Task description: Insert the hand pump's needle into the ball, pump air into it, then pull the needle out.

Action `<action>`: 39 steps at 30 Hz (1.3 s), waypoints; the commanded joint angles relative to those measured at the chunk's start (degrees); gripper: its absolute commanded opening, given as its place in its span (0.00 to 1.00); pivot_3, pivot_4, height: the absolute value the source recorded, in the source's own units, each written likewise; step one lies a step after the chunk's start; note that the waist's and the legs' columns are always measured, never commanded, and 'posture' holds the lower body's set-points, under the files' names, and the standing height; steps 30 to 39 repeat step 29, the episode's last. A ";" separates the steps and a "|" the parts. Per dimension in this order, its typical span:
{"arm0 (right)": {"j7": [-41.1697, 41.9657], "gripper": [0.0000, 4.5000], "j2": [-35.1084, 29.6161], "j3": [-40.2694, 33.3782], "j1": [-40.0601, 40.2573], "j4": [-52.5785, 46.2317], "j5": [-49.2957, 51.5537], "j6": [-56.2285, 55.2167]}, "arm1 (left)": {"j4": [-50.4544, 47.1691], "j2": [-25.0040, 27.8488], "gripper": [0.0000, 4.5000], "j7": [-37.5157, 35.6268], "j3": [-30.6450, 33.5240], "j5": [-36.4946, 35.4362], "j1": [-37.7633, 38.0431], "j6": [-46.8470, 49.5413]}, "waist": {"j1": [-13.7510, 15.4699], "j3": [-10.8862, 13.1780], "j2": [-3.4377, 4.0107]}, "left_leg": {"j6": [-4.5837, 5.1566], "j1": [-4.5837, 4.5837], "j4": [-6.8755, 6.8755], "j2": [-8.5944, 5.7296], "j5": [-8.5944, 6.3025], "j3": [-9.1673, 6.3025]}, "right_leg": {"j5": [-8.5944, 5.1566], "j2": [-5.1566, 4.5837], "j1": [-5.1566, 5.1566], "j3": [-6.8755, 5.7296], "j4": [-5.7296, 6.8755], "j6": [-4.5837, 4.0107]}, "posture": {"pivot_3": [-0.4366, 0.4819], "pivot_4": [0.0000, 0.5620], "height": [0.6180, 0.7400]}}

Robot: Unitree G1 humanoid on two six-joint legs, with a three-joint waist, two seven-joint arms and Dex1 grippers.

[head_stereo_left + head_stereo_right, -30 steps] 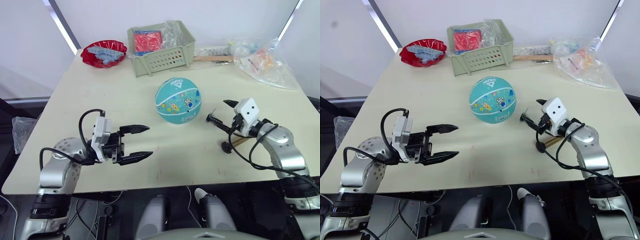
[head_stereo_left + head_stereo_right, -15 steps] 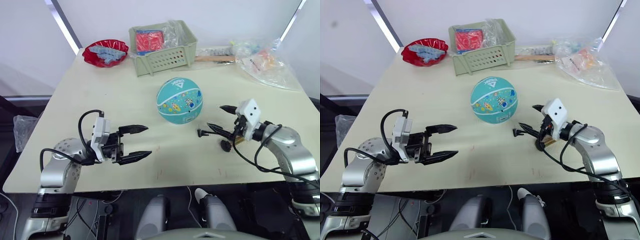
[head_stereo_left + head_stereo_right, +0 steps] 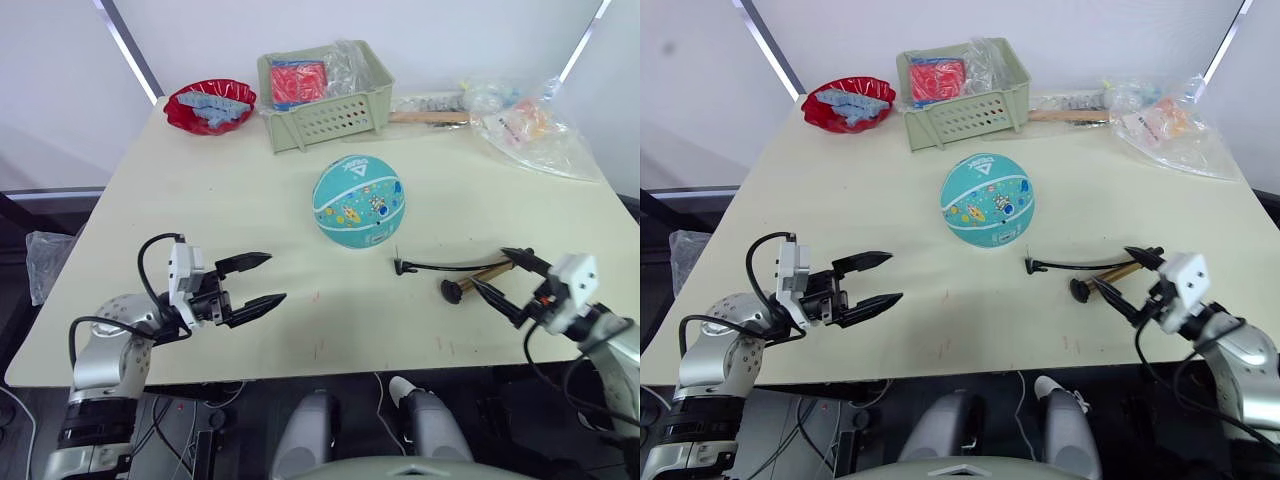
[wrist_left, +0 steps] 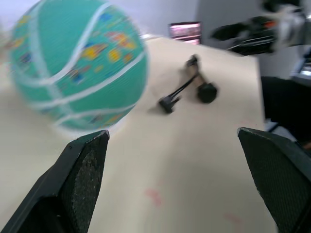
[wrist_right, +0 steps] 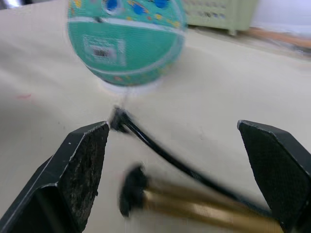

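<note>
1. Teal ball (image 3: 358, 200) sits mid-tabletop (image 3: 200, 200); hand pump (image 3: 478, 280) lies at its 4 o'clock, needle (image 3: 398, 262) just beside it.
2. Right pincer (image 3: 505, 278) gapes wide, empty; left pincer (image 3: 255, 280) likewise.
3. Best grip the fitting low, aiming squarely.

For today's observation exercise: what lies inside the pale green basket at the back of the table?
Inside the green basket lies something red with crumpled clear plastic beside it. The wall hides whatever sits lower.

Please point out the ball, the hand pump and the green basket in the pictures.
ball (image 3: 358, 200), left eye view, on the middle of its teal surface.
hand pump (image 5: 204, 209), right wrist view, on its gold barrel.
green basket (image 3: 330, 118), left eye view, on its front wall.
</note>
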 commanded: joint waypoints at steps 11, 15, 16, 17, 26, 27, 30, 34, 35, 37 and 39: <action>7.96 0.98 -2.75 -12.52 8.44 9.95 5.52 -9.89 | 6.14 0.07 1.00 6.18 6.02 3.50 5.42 -6.99 | -0.14 0.00 0.00 | -0.01 0.10 0.00 0.16 0.00 0.10 | 0.00 0.04 0.03 0.01 0.00 -0.02 | 0.48 0.27 0.98; 10.30 0.98 -3.49 -13.74 9.34 13.19 5.89 -11.72 | 10.62 0.34 1.00 6.04 7.08 5.12 7.71 -10.72 | -0.09 0.00 0.00 | -0.01 0.10 0.00 0.21 0.00 0.14 | 0.00 0.03 0.02 0.03 -0.03 -0.01 | 0.48 0.27 0.98; 10.98 0.98 -3.83 -14.04 9.39 14.05 5.96 -12.11 | 11.13 0.46 1.00 6.50 7.22 5.56 8.22 -10.98 | -0.06 0.00 0.00 | -0.01 0.10 0.00 0.22 0.00 0.14 | 0.00 0.03 0.02 0.02 -0.03 -0.02 | 0.48 0.27 0.98; 11.44 0.98 -4.10 -14.19 9.40 14.69 6.06 -12.44 | 11.48 0.53 1.00 6.81 7.28 5.80 8.51 -11.14 | -0.05 0.00 0.00 | -0.01 0.10 0.00 0.22 0.00 0.14 | 0.00 0.03 0.02 0.02 -0.03 -0.02 | 0.48 0.27 0.98; 15.51 0.98 -7.55 -14.11 6.86 19.70 7.72 -11.78 | 8.78 -0.94 1.00 11.16 6.50 8.12 11.76 -13.36 | 0.31 0.00 0.00 | -0.02 0.09 -0.01 0.27 -0.01 0.16 | 0.03 -0.05 0.01 0.02 -0.09 -0.07 | 0.48 0.27 0.98; 15.83 0.98 -7.64 -13.93 6.63 20.02 7.69 -11.77 | 8.64 -0.99 1.00 11.95 6.44 8.81 11.81 -13.81 | 0.39 0.00 0.00 | -0.02 0.09 -0.01 0.29 -0.01 0.16 | 0.05 -0.05 0.01 0.01 -0.09 -0.09 | 0.48 0.27 0.98; 16.28 0.98 -7.60 -13.81 6.36 20.39 7.59 -11.80 | 8.45 -0.84 1.00 12.32 6.39 9.34 11.93 -14.19 | 0.47 -0.01 0.00 | -0.03 0.09 -0.01 0.29 -0.01 0.16 | 0.07 -0.07 0.01 0.01 -0.09 -0.13 | 0.48 0.27 0.98; 16.28 0.98 -7.60 -13.81 6.36 20.39 7.59 -11.80 | 8.45 -0.84 1.00 12.32 6.39 9.34 11.93 -14.19 | 0.47 -0.01 0.00 | -0.03 0.09 -0.01 0.29 -0.01 0.16 | 0.07 -0.07 0.01 0.01 -0.09 -0.13 | 0.48 0.27 0.98; 16.28 0.98 -7.60 -13.81 6.36 20.39 7.59 -11.80 | 8.45 -0.84 1.00 12.32 6.39 9.34 11.93 -14.19 | 0.47 -0.01 0.00 | -0.03 0.09 -0.01 0.29 -0.01 0.16 | 0.07 -0.07 0.01 0.01 -0.09 -0.13 | 0.48 0.27 0.98; 16.28 0.98 -7.60 -13.81 6.36 20.39 7.59 -11.80 | 8.45 -0.84 1.00 12.32 6.39 9.34 11.93 -14.19 | 0.47 -0.01 0.00 | -0.03 0.09 -0.01 0.29 -0.01 0.16 | 0.07 -0.07 0.01 0.01 -0.09 -0.13 | 0.48 0.27 0.98; 16.28 0.98 -7.60 -13.81 6.36 20.39 7.59 -11.80 | 8.45 -0.84 1.00 12.32 6.39 9.34 11.93 -14.19 | 0.47 -0.01 0.00 | -0.03 0.09 -0.01 0.29 -0.01 0.16 | 0.07 -0.07 0.01 0.01 -0.09 -0.13 | 0.48 0.27 0.98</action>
